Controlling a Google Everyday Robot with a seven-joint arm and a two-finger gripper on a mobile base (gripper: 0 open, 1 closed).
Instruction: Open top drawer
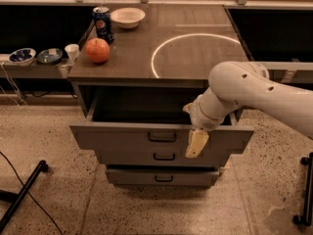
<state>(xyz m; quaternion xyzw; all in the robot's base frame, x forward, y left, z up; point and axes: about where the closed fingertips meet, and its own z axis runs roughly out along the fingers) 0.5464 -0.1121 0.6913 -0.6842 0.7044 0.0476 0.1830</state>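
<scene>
Nearest, below and left of the top drawer, a thin black metal leg lies on the speckled floor. Below and right of the top drawer, a black stand with wheels shows at the edge.

The top drawer is the wide grey one with the tall flat front. It is open, sticking out toward us, and it is dark inside. Under it sit the middle grey drawer and the small grey drawer, each poking out a little.

The robot's tan claw hangs down over the top drawer's front, just right of its small black bar handle. The claw is open, not clenched. The fat white robot arm comes in from the right and hides part of the top drawer's right rim.

Above the top drawer is the brown table top with a white ring of light. Farther back, above and left of the top drawer, are a round orange-red fruit, a blue soda can and a white bowl. Far left of the top drawer, a little white cup and two small bowls sit on a low shelf.
</scene>
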